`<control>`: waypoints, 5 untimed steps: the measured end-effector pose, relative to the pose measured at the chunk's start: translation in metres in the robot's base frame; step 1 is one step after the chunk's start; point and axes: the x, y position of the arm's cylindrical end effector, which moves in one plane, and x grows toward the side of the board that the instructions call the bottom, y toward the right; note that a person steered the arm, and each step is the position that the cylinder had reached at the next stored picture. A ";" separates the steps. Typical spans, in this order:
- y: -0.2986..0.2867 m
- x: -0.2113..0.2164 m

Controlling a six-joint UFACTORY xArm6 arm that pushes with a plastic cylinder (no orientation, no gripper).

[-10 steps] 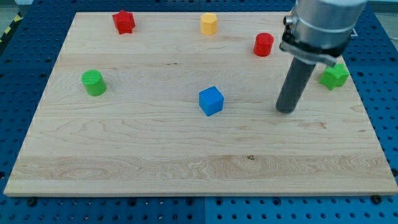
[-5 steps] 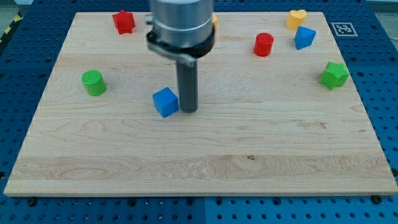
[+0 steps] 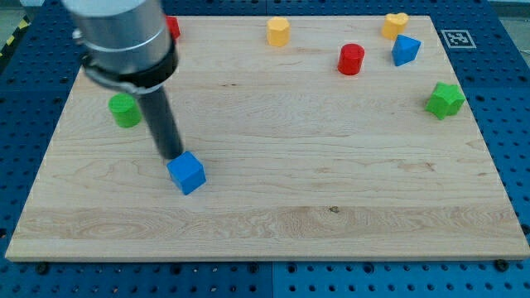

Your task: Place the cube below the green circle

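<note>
On the wooden board (image 3: 331,240), my tip (image 3: 172,155) stands just above the blue cube (image 3: 186,173), touching its upper-left edge. The green circle (image 3: 125,110) lies toward the view's left and higher, beside the rod. At the view's top, the red block (image 3: 172,26) is half hidden behind the arm. Further right lie the yellow block (image 3: 278,31), the red cylinder (image 3: 351,60), the yellow heart (image 3: 395,25) and, just below it, the blue block (image 3: 405,50). The green star (image 3: 445,100) sits near the right edge.

my tip (image 3: 171,155) touches the blue cube (image 3: 186,173) at its 11 o'clock. green circle (image 3: 125,110) sits near, at the tip's 10 o'clock. bare board from the cube's 3 to 9 o'clock.
</note>
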 end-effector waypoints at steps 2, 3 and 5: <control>0.097 -0.001; 0.063 0.029; -0.050 0.060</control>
